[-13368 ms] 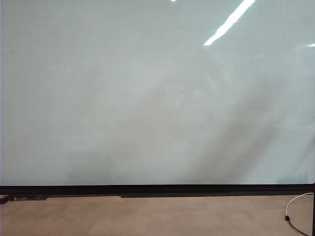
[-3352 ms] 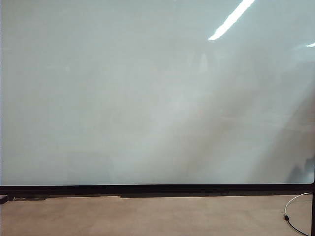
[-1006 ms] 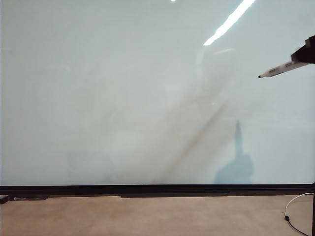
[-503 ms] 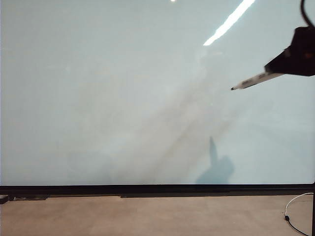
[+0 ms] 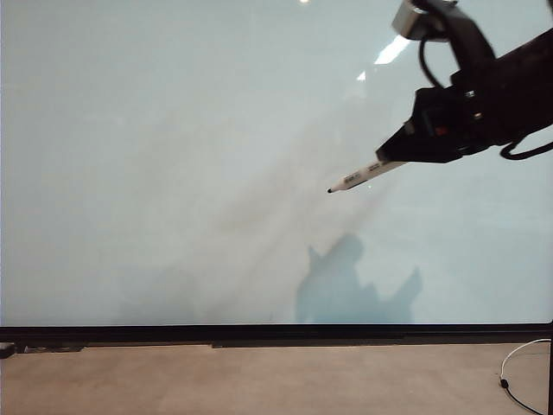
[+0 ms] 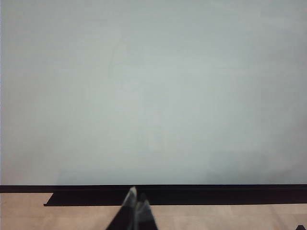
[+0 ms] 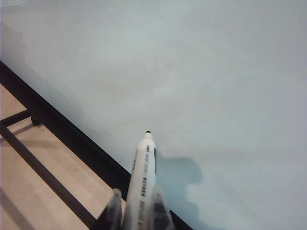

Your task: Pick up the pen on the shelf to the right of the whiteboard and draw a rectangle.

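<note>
The whiteboard (image 5: 173, 173) fills nearly the whole exterior view, and no rectangle shows on it. My right gripper (image 5: 403, 150) reaches in from the upper right, shut on the pen (image 5: 363, 175), a slim white marker whose dark tip points left and slightly down in front of the board. Its shadow falls lower on the board. In the right wrist view the pen (image 7: 143, 177) sticks out between the gripper (image 7: 137, 205) fingers toward the whiteboard (image 7: 216, 72). My left gripper (image 6: 137, 200) is shut and empty, low before the whiteboard (image 6: 153, 86). The shelf is out of view.
A thin black frame (image 5: 276, 332) runs along the board's lower edge above a brown floor strip (image 5: 259, 380). A white cable (image 5: 518, 367) lies at the lower right. In the right wrist view a black stand bar (image 7: 43, 172) crosses the floor.
The right arm has come in from the right edge, moving left and downward with the pen. Its shadow on the board has grown and shifted left. The left gripper has kept still.
</note>
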